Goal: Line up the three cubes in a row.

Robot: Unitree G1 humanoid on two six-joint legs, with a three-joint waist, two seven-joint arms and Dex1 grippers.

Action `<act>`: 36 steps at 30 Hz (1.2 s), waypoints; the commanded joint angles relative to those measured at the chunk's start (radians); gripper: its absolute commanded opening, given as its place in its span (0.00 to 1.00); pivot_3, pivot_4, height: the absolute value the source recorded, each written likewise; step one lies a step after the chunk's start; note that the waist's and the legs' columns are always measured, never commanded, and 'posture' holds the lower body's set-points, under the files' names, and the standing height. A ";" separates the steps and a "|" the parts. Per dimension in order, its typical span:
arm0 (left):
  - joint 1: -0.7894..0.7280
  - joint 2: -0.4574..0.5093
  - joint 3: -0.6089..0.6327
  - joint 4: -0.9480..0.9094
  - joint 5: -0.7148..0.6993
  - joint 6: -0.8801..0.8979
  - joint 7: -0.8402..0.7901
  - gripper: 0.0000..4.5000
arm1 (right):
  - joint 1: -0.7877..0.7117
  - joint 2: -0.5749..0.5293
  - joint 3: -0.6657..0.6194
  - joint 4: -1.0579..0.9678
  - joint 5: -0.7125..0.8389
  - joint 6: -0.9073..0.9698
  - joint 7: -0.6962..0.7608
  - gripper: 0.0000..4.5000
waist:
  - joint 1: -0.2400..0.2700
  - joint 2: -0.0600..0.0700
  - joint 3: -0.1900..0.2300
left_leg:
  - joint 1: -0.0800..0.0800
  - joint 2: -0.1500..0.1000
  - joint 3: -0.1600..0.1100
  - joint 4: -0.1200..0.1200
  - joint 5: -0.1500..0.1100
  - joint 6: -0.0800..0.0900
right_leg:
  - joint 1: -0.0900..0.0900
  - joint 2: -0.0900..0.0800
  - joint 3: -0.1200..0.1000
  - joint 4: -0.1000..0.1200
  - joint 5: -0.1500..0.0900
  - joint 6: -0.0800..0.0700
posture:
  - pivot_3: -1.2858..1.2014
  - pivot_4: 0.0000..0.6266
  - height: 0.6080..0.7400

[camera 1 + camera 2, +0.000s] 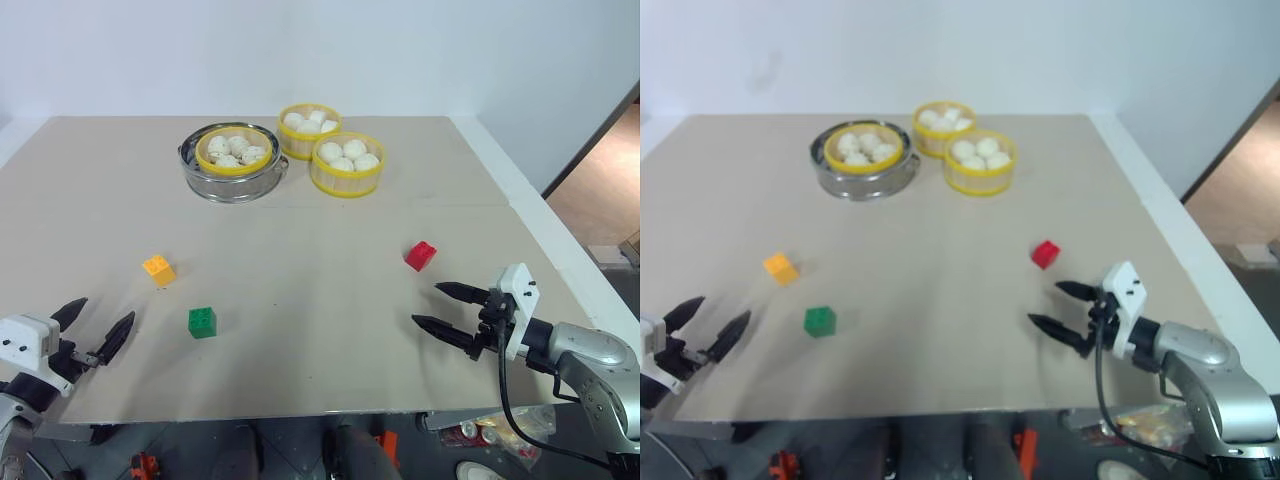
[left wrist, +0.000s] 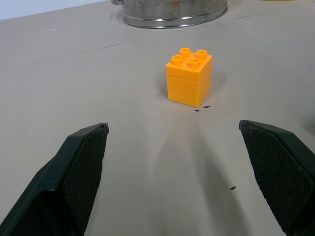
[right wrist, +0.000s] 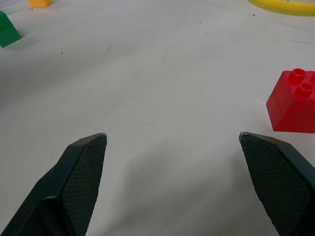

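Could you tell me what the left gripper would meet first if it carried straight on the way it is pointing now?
Most likely the small yellow-orange studded plastic brick: in the left wrist view it stands ahead between the open fingers of the left gripper, with bare table between. Whether the height matches is unclear.

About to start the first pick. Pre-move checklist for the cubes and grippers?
1. Left gripper open, nothing held: ok.
2. Right gripper open, nothing held: ok.
3. All three cubes in sight, upright on the table: yellow cube, green cube, red cube: ok.
4. Cubes in a row: not ok, scattered and apart.
5. Yellow cube ahead of the left gripper, between the finger lines: ok.
6. Bun baskets well behind the cubes: ok.
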 commanded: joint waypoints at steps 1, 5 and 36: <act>-0.005 0.025 0.006 0.002 -0.019 -0.004 -0.029 0.98 | 0.006 -0.001 -0.027 -0.001 -0.009 -0.038 0.001 1.00 | 0.000 0.000 0.000 | 0.000 0.000 0.000 0.000 0.000 0.000 | 0.000 0.000 0.000 0.000 0.000 0.000 | 0.52 0.24 1.00; -0.032 0.041 0.018 0.041 -0.120 0.094 -0.080 0.98 | 0.017 0.016 -0.017 0.005 -0.033 -0.073 -0.011 1.00 | 0.000 0.000 0.000 | 0.000 0.000 -0.001 0.000 0.000 0.000 | 0.000 0.000 -0.001 0.000 0.000 0.000 | 0.52 0.24 1.00; -0.623 0.149 -0.613 -0.151 -0.147 0.346 -0.371 0.98 | -0.510 0.108 0.176 0.464 -0.245 -0.195 -0.135 1.00 | -0.003 0.001 0.001 | -0.001 -0.002 -0.001 0.001 -0.001 0.005 | 0.000 0.008 0.008 0.001 0.002 0.009 | 0.52 0.24 1.00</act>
